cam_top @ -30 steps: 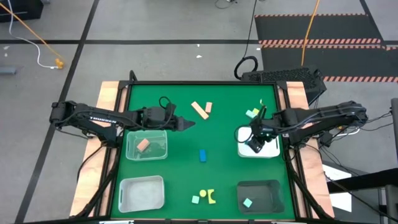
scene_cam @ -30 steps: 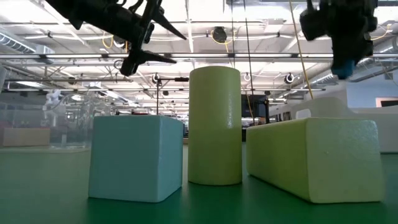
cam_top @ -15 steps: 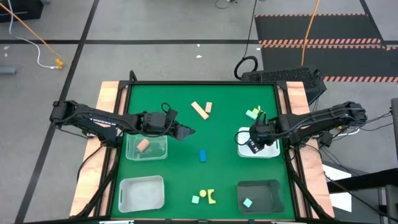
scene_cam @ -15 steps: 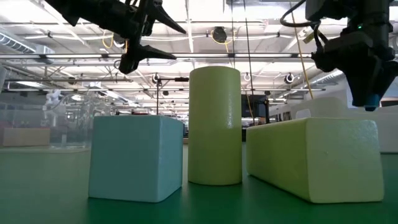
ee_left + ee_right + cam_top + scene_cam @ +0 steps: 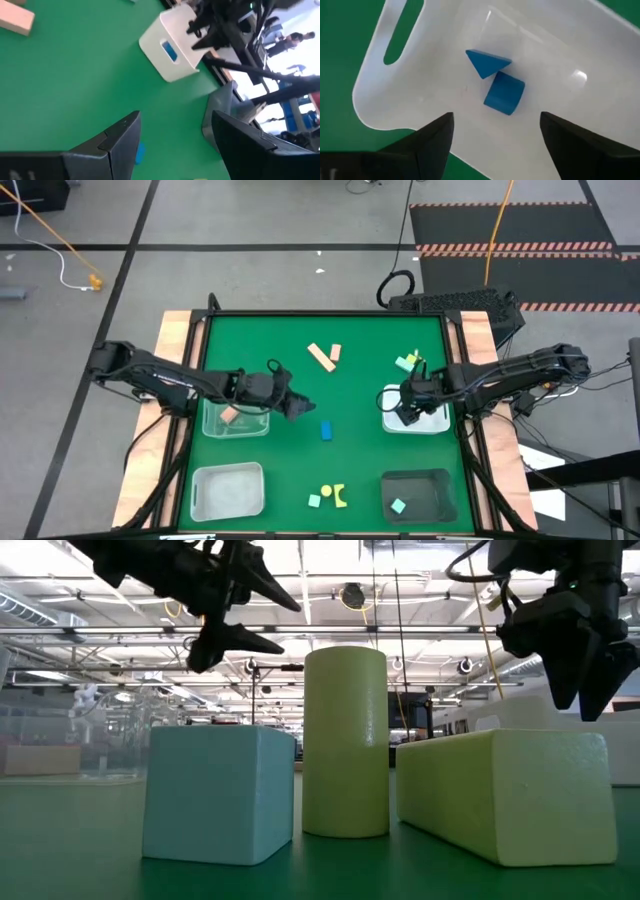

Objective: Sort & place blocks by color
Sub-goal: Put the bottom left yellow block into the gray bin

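The left arm reaches in from the table's left edge, bent at the elbow, forearm angled toward the table's middle. The left gripper hangs above the surface, fingers spread apart. The right arm extends in from the right edge. The right gripper points downward, fingers parted, empty.

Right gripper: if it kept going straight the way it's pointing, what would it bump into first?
The right gripper points down into the white tray. It would likely meet the two blue blocks lying there first, or the tray floor just beside them; depth is hard to judge.
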